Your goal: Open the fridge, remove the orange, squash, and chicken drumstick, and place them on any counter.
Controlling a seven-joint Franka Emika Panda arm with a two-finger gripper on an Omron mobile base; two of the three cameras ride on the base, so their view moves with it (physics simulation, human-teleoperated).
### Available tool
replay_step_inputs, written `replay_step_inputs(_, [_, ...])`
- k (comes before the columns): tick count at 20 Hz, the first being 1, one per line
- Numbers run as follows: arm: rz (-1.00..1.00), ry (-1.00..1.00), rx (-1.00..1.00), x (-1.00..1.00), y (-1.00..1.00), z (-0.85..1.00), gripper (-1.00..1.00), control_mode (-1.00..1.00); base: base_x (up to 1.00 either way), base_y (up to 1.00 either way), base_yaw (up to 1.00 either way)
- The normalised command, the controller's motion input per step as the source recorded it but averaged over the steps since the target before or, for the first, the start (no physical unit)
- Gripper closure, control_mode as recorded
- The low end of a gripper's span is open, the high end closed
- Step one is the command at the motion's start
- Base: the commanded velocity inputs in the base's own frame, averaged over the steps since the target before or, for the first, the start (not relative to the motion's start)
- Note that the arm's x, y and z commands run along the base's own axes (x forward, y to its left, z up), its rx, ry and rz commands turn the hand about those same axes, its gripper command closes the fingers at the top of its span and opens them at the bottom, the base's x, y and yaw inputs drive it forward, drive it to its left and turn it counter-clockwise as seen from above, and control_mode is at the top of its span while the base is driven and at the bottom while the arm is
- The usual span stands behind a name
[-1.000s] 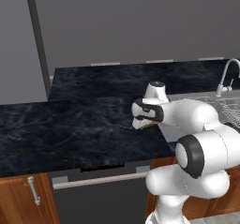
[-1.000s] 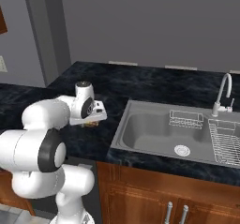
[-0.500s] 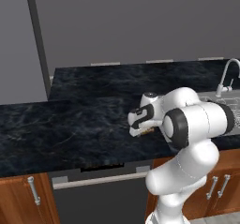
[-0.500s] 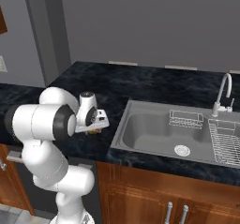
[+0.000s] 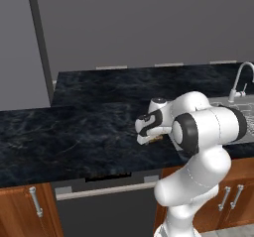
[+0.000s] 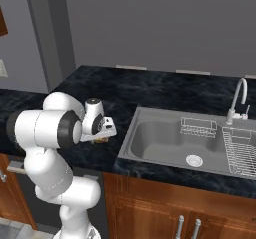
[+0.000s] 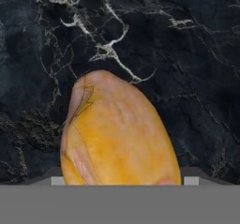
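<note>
Golden-brown and plump, the drumstick (image 7: pixel 119 131) sits close under my gripper (image 5: pixel 149 138), low over the black worktop (image 5: pixel 74 132) just left of the sink (image 6: pixel 175 143). My gripper's jaws are clamped on the drumstick; I cannot tell whether it rests on the stone. I judge this item is at the point of being set down, so its placing is nearly done. No orange or squash lies on the worktop near the sink, so I cannot say how those two stand. My arm is folded tight, elbow bulging back, wrist bent down and forward.
</note>
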Motion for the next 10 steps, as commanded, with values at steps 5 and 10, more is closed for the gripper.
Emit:
replay_step_inputs(5, [0.00,-0.02,0.04,0.00,-0.04,0.09,-1.00,-1.00,0.00,0.00,0.00])
replay_step_inputs(10, [-0.04,0.00,0.07,0.00,-0.08,0.45,-1.00,-1.00,0.00,0.00,0.00])
